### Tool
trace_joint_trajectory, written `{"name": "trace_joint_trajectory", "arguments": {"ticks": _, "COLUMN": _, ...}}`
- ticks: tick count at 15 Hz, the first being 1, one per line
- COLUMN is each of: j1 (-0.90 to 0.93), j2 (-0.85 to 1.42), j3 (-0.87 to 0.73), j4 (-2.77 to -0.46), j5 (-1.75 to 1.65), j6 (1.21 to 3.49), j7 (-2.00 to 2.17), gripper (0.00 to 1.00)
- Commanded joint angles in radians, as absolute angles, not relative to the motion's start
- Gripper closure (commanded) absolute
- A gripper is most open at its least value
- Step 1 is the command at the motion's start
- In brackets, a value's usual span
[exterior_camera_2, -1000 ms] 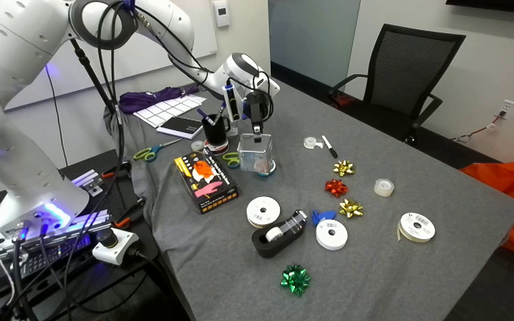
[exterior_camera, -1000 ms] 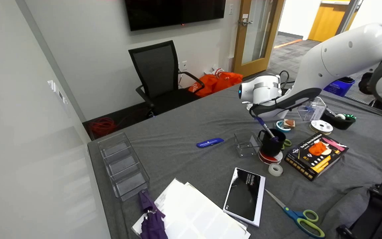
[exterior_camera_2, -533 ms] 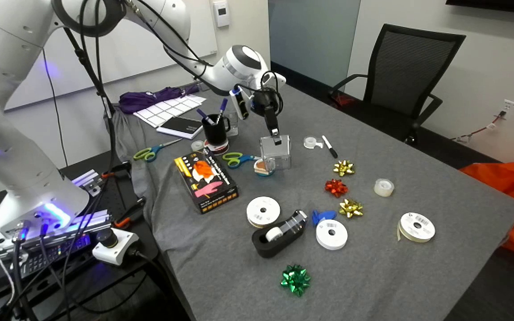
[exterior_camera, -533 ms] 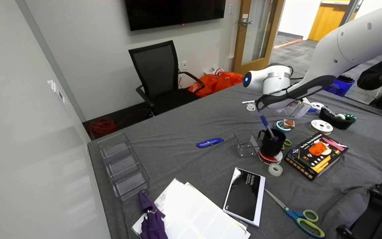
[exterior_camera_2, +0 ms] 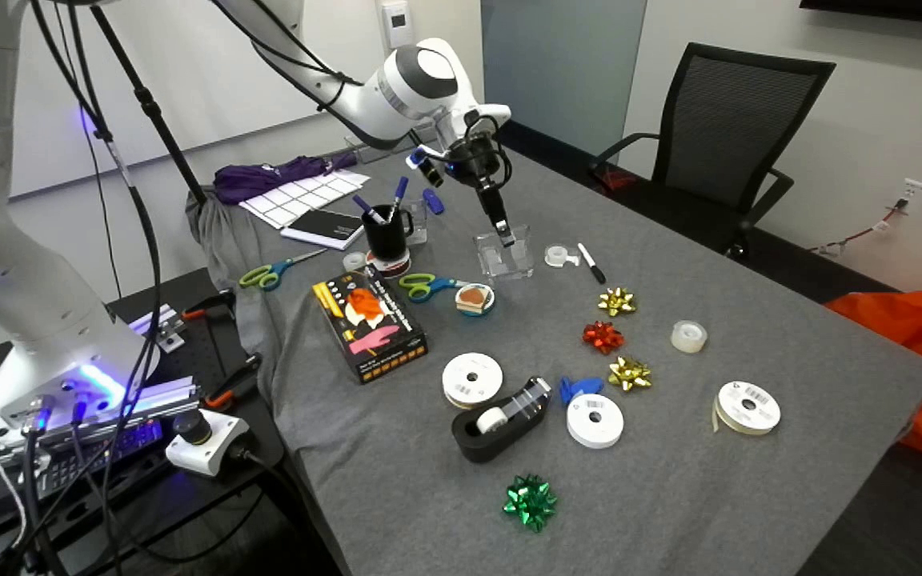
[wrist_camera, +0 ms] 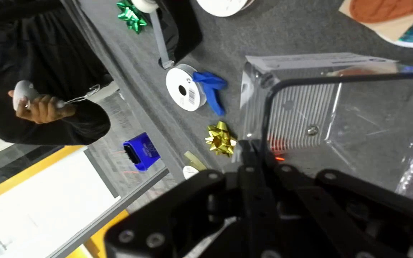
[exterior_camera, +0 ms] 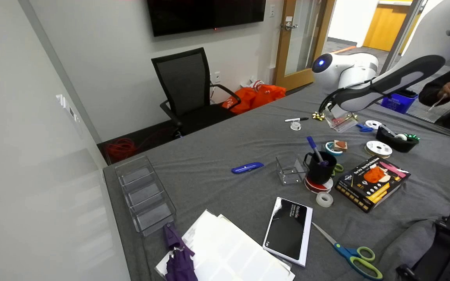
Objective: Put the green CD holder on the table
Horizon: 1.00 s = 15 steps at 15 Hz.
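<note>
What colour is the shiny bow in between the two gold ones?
The bow is red. It shows best in an exterior view.

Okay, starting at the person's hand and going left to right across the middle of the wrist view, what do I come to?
Person's hand → blue bin → white spool with the barcode → gold bow → clear plastic container.

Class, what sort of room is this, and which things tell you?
Probably an office meeting room: the wall-mounted screen, mesh-backed chair and large cloth-covered table all suggest it.
</note>
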State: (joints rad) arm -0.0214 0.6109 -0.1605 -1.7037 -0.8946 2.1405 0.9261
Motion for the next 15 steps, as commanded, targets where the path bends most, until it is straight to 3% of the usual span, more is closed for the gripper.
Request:
{"name": "trace_joint_trajectory", "arguments": {"ticks": 1, "j1": -0.061, "j2": 0.549, "j3": -0.131, "j4": -1.800, "j5": -0.793, "j6": 2.307, "j7": 0.929, "gripper": 0.99}}
{"name": "trace_joint_trajectory", "arguments": {"ticks": 11, "j1": -0.108, "j2": 0.578, "j3": -0.077, "j4": -1.901, "j5": -0.186, "j6": 2.726, "j7": 0.623, "gripper": 0.99}}
{"name": "trace_joint_trajectory", "arguments": {"ticks": 15, "j1": -0.127, "j2": 0.607, "j3": -0.051, "j4": -1.905, "j5": 0.027, "j6": 2.758, "j7": 0.416, "gripper": 0.99}}
